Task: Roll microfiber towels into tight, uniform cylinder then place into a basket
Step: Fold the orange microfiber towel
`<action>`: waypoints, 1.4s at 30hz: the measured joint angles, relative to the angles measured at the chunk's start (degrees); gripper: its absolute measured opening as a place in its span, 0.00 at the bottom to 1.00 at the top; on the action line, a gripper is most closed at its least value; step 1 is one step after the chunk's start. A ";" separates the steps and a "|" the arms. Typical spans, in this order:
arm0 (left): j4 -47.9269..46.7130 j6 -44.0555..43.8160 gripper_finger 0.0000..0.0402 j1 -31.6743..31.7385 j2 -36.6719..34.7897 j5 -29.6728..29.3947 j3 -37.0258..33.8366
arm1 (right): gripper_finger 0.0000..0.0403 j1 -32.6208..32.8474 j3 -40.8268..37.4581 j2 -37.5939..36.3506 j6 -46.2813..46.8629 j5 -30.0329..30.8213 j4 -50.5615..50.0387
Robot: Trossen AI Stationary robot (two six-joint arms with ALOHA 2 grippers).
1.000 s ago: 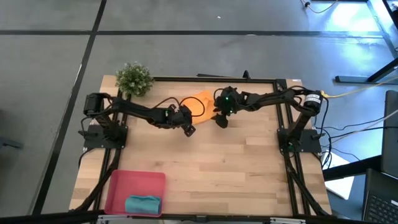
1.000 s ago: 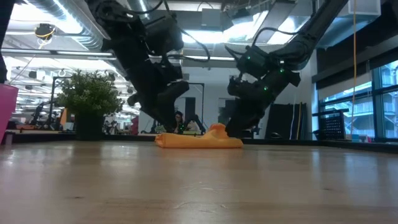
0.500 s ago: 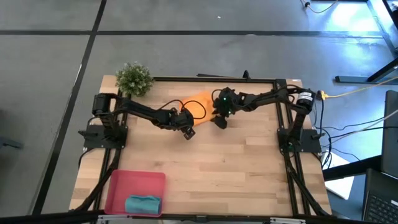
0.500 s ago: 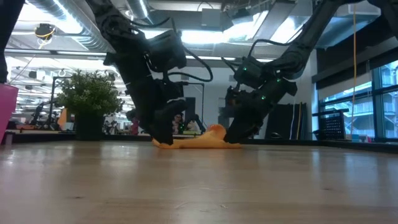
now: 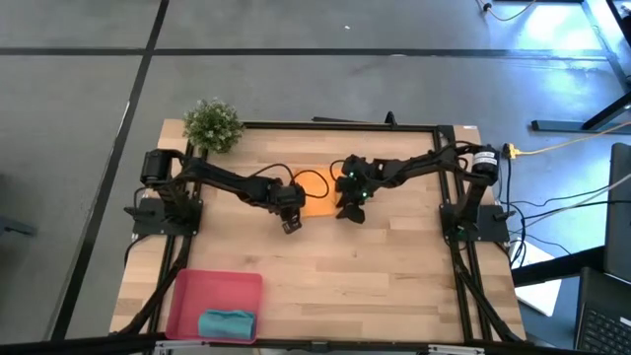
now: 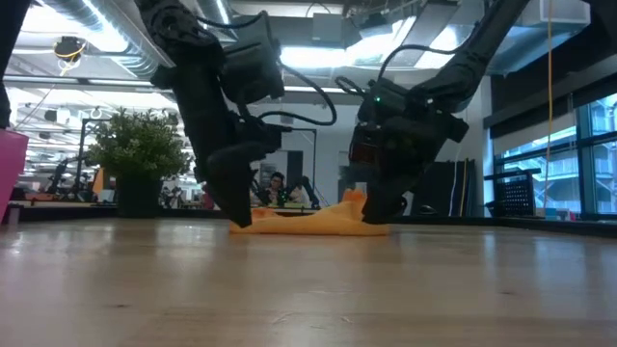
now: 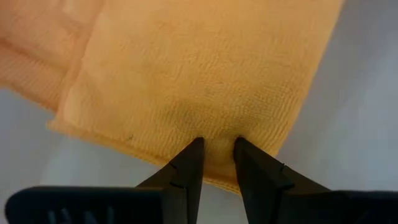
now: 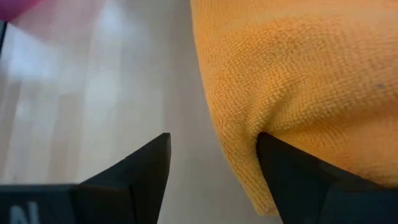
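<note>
Lying folded and rumpled, orange towel (image 5: 317, 192), left gripper (image 7: 217, 155) pinching its edge, right gripper (image 8: 211, 158) spread wide beside it

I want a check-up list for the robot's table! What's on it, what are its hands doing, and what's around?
Surface: wooden table, bare boards across the middle.
Job's things: orange towel lies flat-ish between the two arms; teal towel sits rolled inside the red-pink basket at the table's near-left corner.
Clutter: small potted plant at the far-left corner.
Grippers: left gripper pinches the orange towel's edge; right gripper has its fingers wide apart, one finger pressed against the towel's edge.
Cables: black wires run along both arms; more cables, one yellow, lie on the floor on the right.
Surroundings: grey floor; the low view shows an office room behind.
</note>
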 joint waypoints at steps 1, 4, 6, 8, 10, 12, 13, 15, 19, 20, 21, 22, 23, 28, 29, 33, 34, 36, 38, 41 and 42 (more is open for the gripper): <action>-0.15 0.35 0.22 -0.57 -0.02 0.60 0.01 | 0.61 0.57 0.00 0.00 0.73 0.00 0.01; -0.51 1.33 0.22 -2.59 -0.02 2.40 0.02 | 0.61 2.17 0.00 0.00 2.48 0.02 -0.01; -0.54 1.32 0.22 -3.84 -0.02 2.99 0.02 | 0.61 3.15 0.00 0.00 3.51 0.39 0.06; -0.54 1.29 0.22 -5.09 -0.02 4.11 0.02 | 0.61 4.06 0.00 0.00 4.41 0.46 0.12; -0.50 1.07 0.22 -6.30 -0.02 5.58 0.02 | 0.61 5.02 -0.02 0.00 5.49 0.42 0.12; -0.46 0.67 0.22 -7.44 -0.02 6.49 0.02 | 0.61 5.79 -0.02 0.00 5.91 0.35 0.14; -0.42 0.15 0.22 -8.00 -0.03 6.50 0.02 | 0.61 6.13 -0.02 0.00 5.92 0.41 0.14; -0.41 -0.37 0.22 -9.08 -0.04 6.75 0.02 | 0.61 6.89 -0.02 0.00 6.03 0.47 0.20; -0.23 -0.66 0.22 -10.65 -0.04 8.34 0.02 | 0.61 7.96 -0.04 0.00 7.23 0.58 0.54; -0.19 -0.67 0.22 -10.90 -0.04 8.34 0.02 | 0.61 8.10 -0.07 0.00 7.24 0.68 0.69; -0.15 -0.68 0.22 -11.04 -0.04 8.32 0.02 | 0.61 8.20 -0.11 0.00 7.28 0.68 1.11; -0.15 -0.68 0.22 -11.22 -0.08 8.34 0.02 | 0.61 8.34 -0.13 0.04 7.34 0.74 1.47; -0.19 -0.68 0.22 -11.33 -0.29 8.32 -0.04 | 0.61 8.49 -0.13 -0.01 7.32 0.93 1.64; -1.06 -0.69 0.22 -11.82 -3.17 6.13 -0.55 | 0.61 9.86 -0.43 -3.47 7.21 8.04 0.40; -2.01 -0.70 0.22 -11.82 -4.12 5.17 -0.74 | 0.61 10.11 -0.66 -4.71 7.15 9.05 -0.29; -2.12 -0.40 0.22 -11.88 -8.32 0.17 -0.66 | 0.61 11.13 -0.71 -8.85 4.55 12.86 -0.53; -2.38 -0.39 0.22 -11.88 -9.20 -1.54 -0.66 | 0.61 11.21 -0.58 -9.57 3.66 14.89 0.27; -2.17 -0.22 0.22 -11.55 -9.77 -5.14 -0.66 | 0.61 11.26 -0.50 -10.01 1.94 19.53 1.55; -1.98 -0.27 0.22 -10.90 -9.77 -8.75 -0.66 | 0.61 10.89 -0.52 -9.92 1.10 24.57 3.07; -0.44 -0.53 0.22 -9.49 -8.28 -11.33 -0.46 | 0.61 9.68 -0.39 -8.77 0.55 29.05 4.54; -0.31 -0.45 0.22 -9.08 -7.57 -11.42 -0.51 | 0.61 9.11 -0.42 -8.04 -0.12 29.48 4.27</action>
